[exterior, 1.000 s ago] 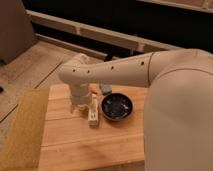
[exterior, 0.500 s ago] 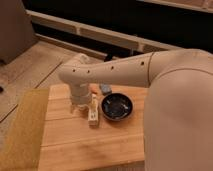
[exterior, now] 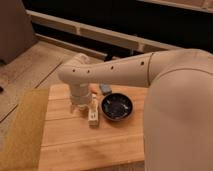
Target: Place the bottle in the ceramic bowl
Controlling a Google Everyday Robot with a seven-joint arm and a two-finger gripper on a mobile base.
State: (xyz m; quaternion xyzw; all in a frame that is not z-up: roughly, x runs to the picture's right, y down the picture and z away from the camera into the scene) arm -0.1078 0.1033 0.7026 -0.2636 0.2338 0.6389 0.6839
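My claw hangs well above the wooden table, tucked beneath my wrist, just left of the bottle. It is partly open. The bottle rests on the table, outside the black bowl, just beside its left rim.

Wooden table — bowl, bottle, hand beside bottle
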